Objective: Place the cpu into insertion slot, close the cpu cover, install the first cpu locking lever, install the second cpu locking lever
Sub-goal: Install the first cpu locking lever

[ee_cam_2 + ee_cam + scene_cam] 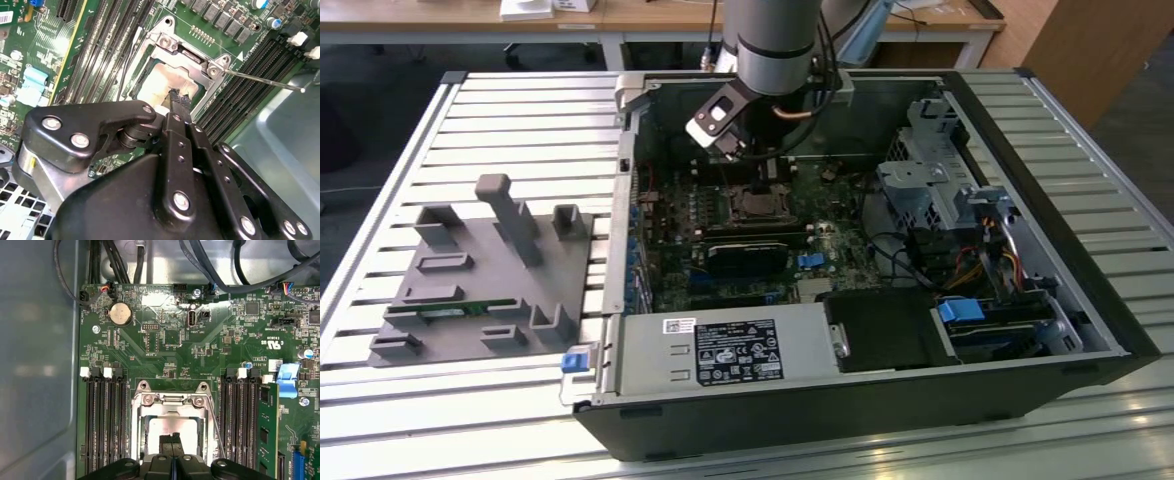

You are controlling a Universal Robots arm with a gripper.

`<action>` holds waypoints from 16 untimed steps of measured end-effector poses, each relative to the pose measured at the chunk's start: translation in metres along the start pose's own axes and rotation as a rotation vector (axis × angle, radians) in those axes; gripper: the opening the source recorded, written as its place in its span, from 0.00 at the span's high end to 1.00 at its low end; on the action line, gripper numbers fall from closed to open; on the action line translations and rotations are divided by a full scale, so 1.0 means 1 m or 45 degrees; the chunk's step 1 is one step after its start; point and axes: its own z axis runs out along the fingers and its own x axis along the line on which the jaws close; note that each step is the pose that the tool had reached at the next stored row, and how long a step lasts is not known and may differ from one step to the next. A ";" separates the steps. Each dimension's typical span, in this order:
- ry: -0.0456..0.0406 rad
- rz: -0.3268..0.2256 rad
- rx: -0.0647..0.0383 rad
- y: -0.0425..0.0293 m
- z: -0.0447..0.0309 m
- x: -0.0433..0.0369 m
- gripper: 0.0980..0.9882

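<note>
The cpu (170, 426) (161, 82) lies in the insertion slot (758, 205) on the green board, its pale grey top showing through the window of the cpu cover (137, 427) (186, 50). The cover lies flat over it. My gripper (172, 444) (178, 98) is shut with nothing between its fingers. Its tips hang right over the chip's near edge; I cannot tell if they touch. One thin locking lever (265, 80) sticks out free from the socket corner and runs along the cover's side (215, 427). A second thin lever (125, 65) sticks out from the opposite side, away from the cover.
Long black memory slots (102, 425) flank the socket, with a green module (267, 430) standing in one. Cables (120, 260) hang over the board's far edge. In the exterior view the case walls, the drive cage (927, 190) and the power supply (720, 350) ring the board; a grey fixture (480, 270) lies on the exterior view's left.
</note>
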 end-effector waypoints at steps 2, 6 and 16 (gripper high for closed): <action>0.000 0.000 0.000 0.0000 -0.0026 0.0001 0.98; 0.000 0.000 0.000 0.0001 -0.0124 0.0005 0.98; 0.000 -0.001 -0.001 0.0005 -0.0441 0.0018 0.98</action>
